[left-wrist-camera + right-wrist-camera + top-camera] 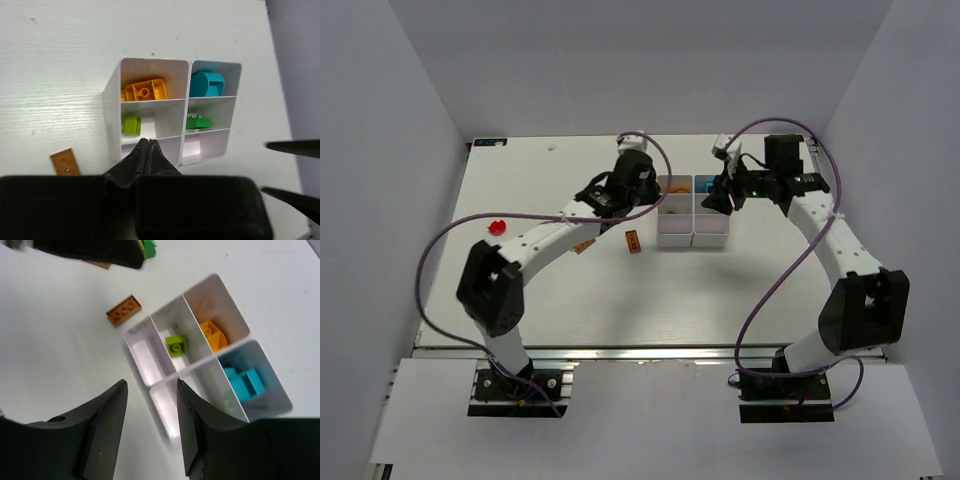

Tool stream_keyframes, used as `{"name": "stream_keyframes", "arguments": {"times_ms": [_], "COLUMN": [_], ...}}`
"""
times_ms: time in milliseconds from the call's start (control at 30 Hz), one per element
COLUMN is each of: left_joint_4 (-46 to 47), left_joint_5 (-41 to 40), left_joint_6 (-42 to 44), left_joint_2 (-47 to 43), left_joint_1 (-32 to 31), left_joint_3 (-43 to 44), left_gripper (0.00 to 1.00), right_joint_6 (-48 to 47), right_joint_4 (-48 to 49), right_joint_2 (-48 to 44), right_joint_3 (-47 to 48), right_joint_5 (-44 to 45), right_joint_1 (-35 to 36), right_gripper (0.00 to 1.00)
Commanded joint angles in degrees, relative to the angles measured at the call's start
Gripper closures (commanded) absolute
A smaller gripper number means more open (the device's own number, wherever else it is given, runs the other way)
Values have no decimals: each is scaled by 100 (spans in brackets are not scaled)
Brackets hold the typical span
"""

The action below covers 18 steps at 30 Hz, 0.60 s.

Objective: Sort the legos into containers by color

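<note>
The white six-compartment tray [692, 238] sits at the far middle of the table. In the left wrist view the tray [112, 107] holds a yellow-orange brick [145, 90], a teal piece [206, 83], a lime brick [132, 124] and a dark green piece [197, 121]. Its two nearest compartments are empty. My left gripper [146, 142] is shut and empty, just above the tray's near-left compartment. My right gripper [151, 387] is open and empty over the tray's [131, 340] other side. A brown lego [123, 310] lies beside the tray.
A red lego [498, 226] lies at the left of the table. Another small orange-brown lego [584, 246] lies under the left arm, near the brown one [633, 241]. The right gripper's fingers [295, 147] show at the right of the left wrist view.
</note>
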Motion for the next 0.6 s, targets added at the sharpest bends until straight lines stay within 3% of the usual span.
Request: {"name": "stream_keyframes", "arguments": {"times_ms": [0,133,167,300,567], "left_joint_4": [-116,-879,-1020,-1522,-2436], "left_joint_5": [-211,69,227,667,413], "left_joint_6": [-385,-633,-432,561,1695], "left_joint_2": [-1188,-1874,-1892,-1604,4], "left_joint_1": [266,1004,1371,1865,2078], "left_joint_3": [-616,-1443,-1479,-1235,399], "left_gripper": [92,42,38,27,9], "right_joint_6": [-272,176,281,817,1108], "right_joint_4": [-570,-597,-623,-878,-843], "right_joint_2": [392,937,1034,1439,1413], "right_joint_3": [776,1348,1472,2079,2159], "right_joint_5": [-259,68,86,-45,-19], "right_joint_1": [368,895,949,1099,1108], "right_gripper": [50,48,47,44,38]}}
